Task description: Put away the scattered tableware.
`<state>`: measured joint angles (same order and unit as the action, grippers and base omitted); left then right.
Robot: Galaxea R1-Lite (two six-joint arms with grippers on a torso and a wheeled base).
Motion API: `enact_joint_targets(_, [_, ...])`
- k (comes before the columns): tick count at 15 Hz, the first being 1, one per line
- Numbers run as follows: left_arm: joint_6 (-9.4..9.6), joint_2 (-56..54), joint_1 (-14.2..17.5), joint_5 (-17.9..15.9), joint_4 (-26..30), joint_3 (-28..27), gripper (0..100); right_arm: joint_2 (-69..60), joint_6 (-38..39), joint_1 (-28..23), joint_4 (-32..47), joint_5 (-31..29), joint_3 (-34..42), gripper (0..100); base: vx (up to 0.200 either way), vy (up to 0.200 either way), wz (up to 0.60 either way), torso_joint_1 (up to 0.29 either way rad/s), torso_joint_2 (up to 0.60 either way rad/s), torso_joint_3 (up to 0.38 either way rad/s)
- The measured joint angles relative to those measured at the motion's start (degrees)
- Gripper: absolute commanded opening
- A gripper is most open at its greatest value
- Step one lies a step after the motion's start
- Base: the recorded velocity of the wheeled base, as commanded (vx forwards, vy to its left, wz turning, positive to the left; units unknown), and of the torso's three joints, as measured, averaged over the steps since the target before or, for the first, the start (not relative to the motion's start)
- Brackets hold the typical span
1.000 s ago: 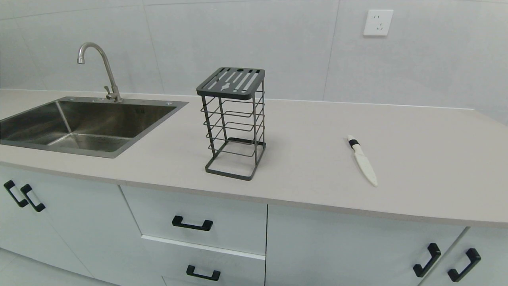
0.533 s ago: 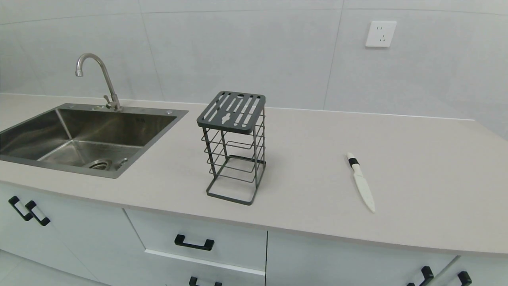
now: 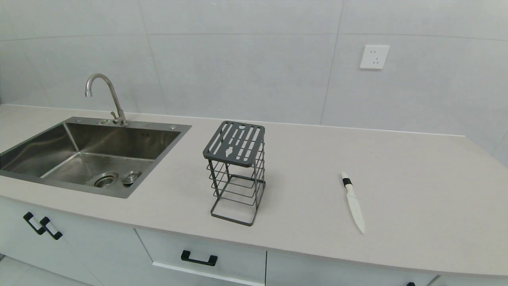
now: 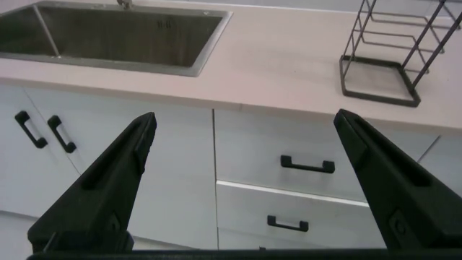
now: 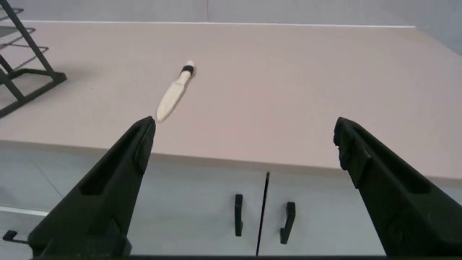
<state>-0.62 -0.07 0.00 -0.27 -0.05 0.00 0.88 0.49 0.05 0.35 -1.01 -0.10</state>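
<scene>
Knife (image 3: 352, 201) lies flat on the surface (image 3: 416, 178), well right of the slotted rack (image 3: 235, 159); likely light, stiff and slippery, best pinched across its thicker far end by the black band (image 3: 347, 182). Both arms' jaws stand wide

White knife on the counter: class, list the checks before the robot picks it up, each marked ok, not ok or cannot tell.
1. White knife with black band lies flat on the grey countertop, nothing touching it: ok.
2. Right gripper open: ok.
3. Right gripper at the knife: not ok, short of the counter edge.
4. Dark wire knife rack upright, slotted top free: ok.
5. Left gripper open, empty: ok.
</scene>
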Motion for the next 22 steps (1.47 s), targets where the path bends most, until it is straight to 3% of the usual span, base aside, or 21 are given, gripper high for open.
enact_joint_targets(5, [0.02,0.0,0.0,0.0,0.0,0.0,100,0.0,0.0,0.0,-0.1,0.0,0.0,100,0.000,0.000,0.00,0.250,-0.48,-0.237])
enact_joint_targets(10, [0.02,0.0,0.0,-0.1,0.0,0.0,100,0.0,0.0,0.0,0.0,0.0,0.0,100,0.000,0.000,-0.60,0.024,-0.03,-0.017])
enact_joint_targets(16, [0.02,0.0,0.0,0.0,0.0,0.0,100,0.0,0.0,0.0,0.0,0.0,0.0,100,0.000,0.000,0.00,0.000,0.00,0.000])
enact_joint_targets(22, [0.02,0.0,0.0,0.0,0.0,0.0,100,0.0,0.0,0.0,0.0,0.0,0.0,100,0.000,0.000,0.00,0.175,-0.34,-0.167])
